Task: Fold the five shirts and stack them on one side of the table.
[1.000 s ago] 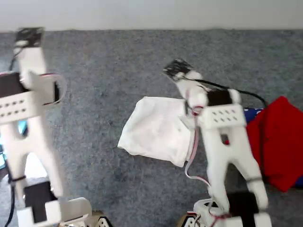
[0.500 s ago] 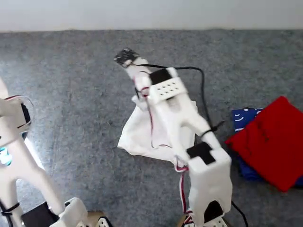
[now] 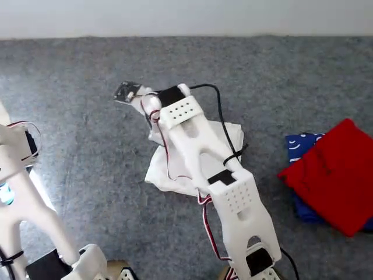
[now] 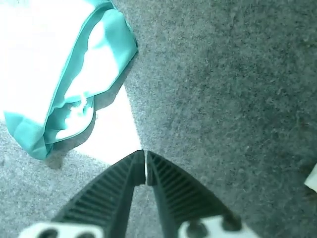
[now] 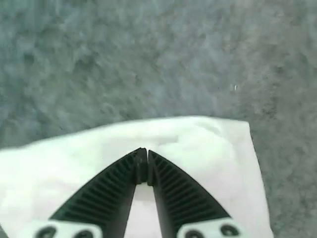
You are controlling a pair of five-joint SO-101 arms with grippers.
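Right gripper (image 5: 142, 158), fingers closed, sits at the ten-o'clock corner of the white shirt (image 3: 166, 169), centre of the table (image 3: 280, 76) — probably pressing a fold. Left gripper (image 4: 145, 161), closed empty, hovers beside the teal shirt (image 4: 64, 64).

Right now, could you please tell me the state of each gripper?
Left gripper: closed, holding nothing.
Right gripper: closed above the white shirt, no cloth visibly pinched.
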